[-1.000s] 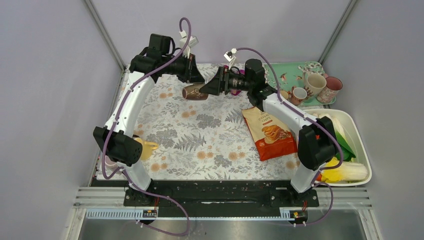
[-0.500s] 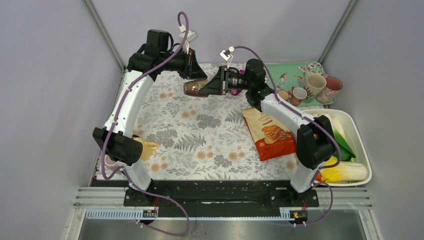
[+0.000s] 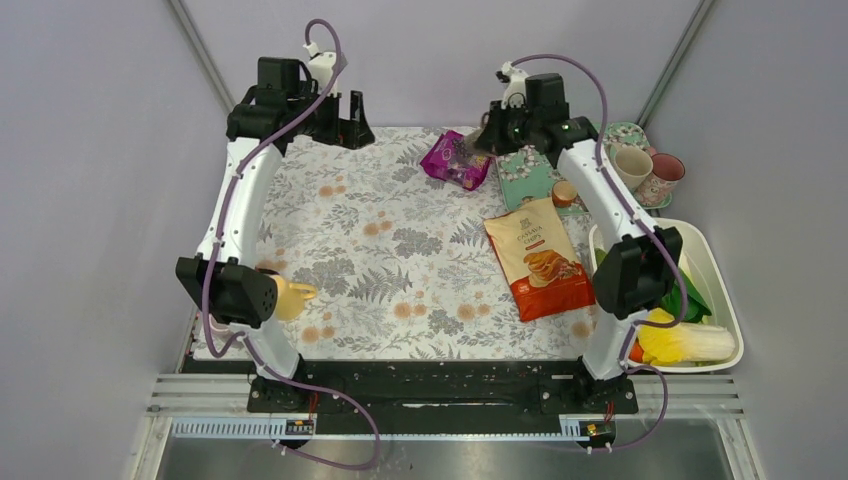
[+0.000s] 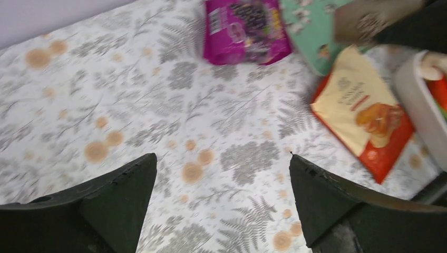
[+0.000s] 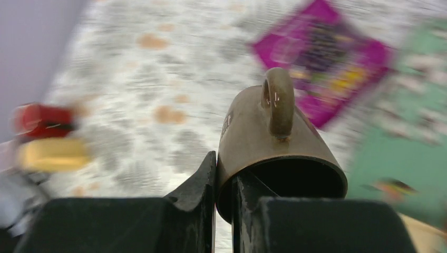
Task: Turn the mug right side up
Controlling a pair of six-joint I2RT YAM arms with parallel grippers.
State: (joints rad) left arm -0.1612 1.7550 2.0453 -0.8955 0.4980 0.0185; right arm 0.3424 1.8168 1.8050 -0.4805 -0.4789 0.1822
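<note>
Your right gripper (image 5: 224,167) is holding the brown mug (image 5: 274,132). One finger is outside the mug's wall and the other is inside its mouth, so they pinch the rim between them. The mug is up in the air near the far edge of the table (image 3: 400,250), a bit toward the right side. It is tipped on its side. In the right wrist view its mouth faces the camera and its handle (image 5: 278,103) points up. In the top view you can hardly see the mug, because the arm hides it.

Your left gripper (image 4: 222,158) is wide open, with nothing between its fingers. It hangs in the air over the far left corner of the table.

A purple snack bag (image 3: 455,160) lies flat near the far edge, just beside the green tray (image 3: 522,178). A small cup (image 3: 565,192) stands on that tray. An orange chip bag (image 3: 538,258) lies flat toward the right edge, next to the white bin (image 3: 700,250). Two more cups, a pale one (image 3: 630,166) and a pink one (image 3: 665,176), stand upright at the far right corner. A yellow cup (image 3: 290,297) sits by the left edge, close to the left arm.
</note>
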